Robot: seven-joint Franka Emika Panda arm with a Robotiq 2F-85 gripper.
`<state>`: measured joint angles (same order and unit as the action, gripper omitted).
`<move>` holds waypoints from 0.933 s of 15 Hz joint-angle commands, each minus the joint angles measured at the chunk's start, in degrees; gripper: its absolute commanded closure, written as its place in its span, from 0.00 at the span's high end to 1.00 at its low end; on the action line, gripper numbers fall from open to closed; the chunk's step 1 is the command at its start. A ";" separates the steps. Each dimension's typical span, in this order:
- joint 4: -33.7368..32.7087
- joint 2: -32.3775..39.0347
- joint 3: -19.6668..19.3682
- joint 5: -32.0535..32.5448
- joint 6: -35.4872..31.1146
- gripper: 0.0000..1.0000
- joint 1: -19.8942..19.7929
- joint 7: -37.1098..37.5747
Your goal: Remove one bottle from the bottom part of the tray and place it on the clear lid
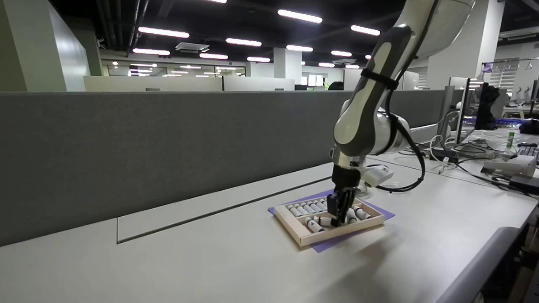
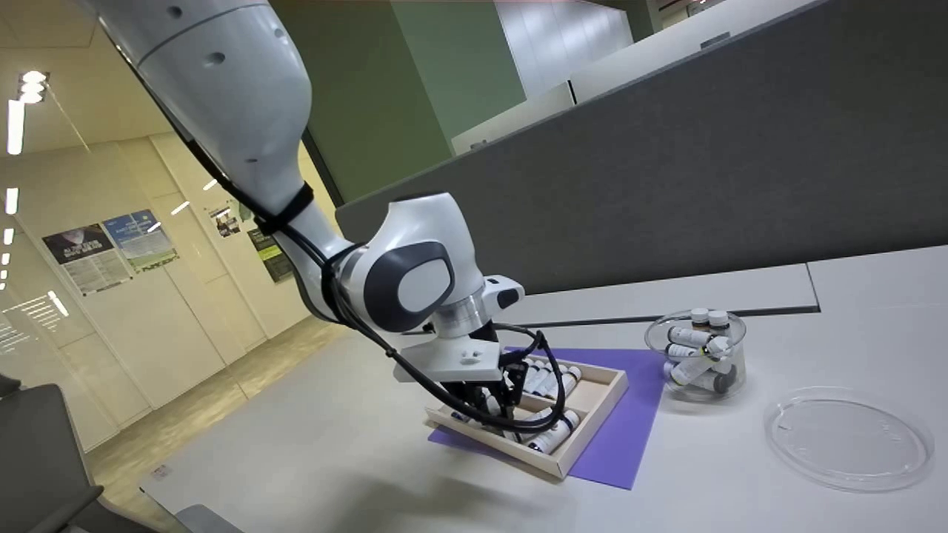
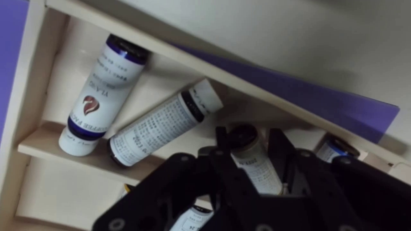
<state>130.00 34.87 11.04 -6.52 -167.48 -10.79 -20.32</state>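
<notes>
Pale desktop [image 2: 296, 437]: foreground, both exterior views. Right of centre in the wrist view, the gripper [image 3: 249, 131] straddles a bottle [image 3: 255, 166] in the near compartment of the tray [image 2: 596, 426], fingers [image 3: 221, 138] part-way apart; pinching cannot be told. Cables [image 2: 518, 425] partly mask it in an exterior view; lower right, clear lid [image 2: 848, 442]; beyond, jar [image 2: 739, 363] and partition [image 2: 666, 170].

Open-plan office, by the look. Gray partition [image 1: 168, 155] backs long white desk [image 1: 189, 265] in both exterior views. In an exterior view: rows of strip lights [image 1: 300, 16] on dark ceiling [image 1: 248, 21], top of frame; monitor [image 1: 464, 111], keyboard [image 1: 529, 150] & loose cables [image 1: 471, 147], far R. In an exterior view: dark chair [image 2: 44, 444], lower L; wall posters [image 2: 89, 255], mid-L, print too small to read.
</notes>
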 commanded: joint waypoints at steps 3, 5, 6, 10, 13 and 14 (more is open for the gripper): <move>-3.67 -2.98 -1.08 -0.45 10.76 0.04 0.42 6.19; -5.65 -5.61 -1.00 -2.13 19.53 0.06 -0.09 7.57; -6.56 -6.96 -1.09 -3.23 22.86 0.06 -0.25 7.63; -8.43 -14.25 -5.74 -3.70 34.53 0.06 1.80 10.91; -6.58 -19.81 -11.36 0.34 38.79 0.06 2.88 16.40; -5.36 -21.73 -13.13 1.71 38.97 0.06 2.75 17.82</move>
<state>121.60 18.70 2.61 -8.10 -130.57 -9.11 -8.34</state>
